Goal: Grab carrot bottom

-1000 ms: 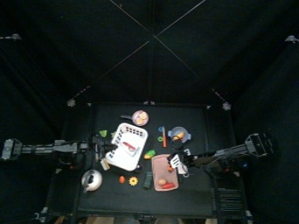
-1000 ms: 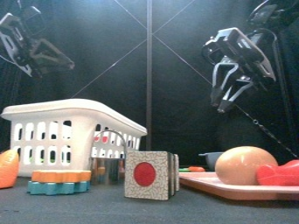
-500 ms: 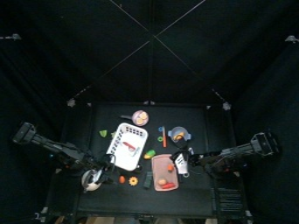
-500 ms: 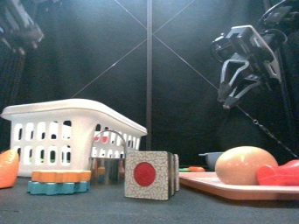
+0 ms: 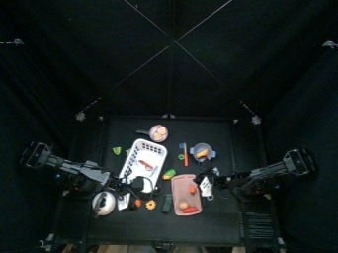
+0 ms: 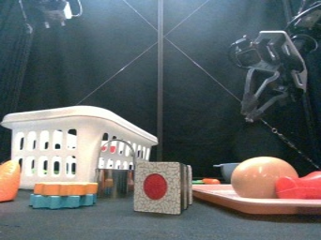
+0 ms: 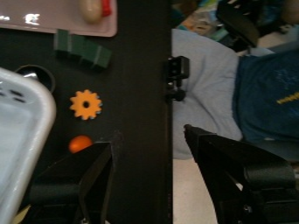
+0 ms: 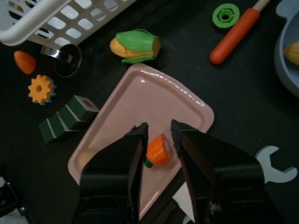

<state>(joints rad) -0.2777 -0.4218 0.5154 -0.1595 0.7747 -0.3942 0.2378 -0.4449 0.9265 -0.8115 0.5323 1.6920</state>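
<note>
Closest, the right gripper hovers above an orange carrot piece with part-open jaws over the pink tray. Beyond lie the orange gear and white basket. Opposite, the left gripper gapes wide.

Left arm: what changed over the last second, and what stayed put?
The left arm swung from level toward the table's front-left corner, and its hand now hangs open, empty. The right hand stayed over the pink tray. The white basket and toys did not move.
</note>
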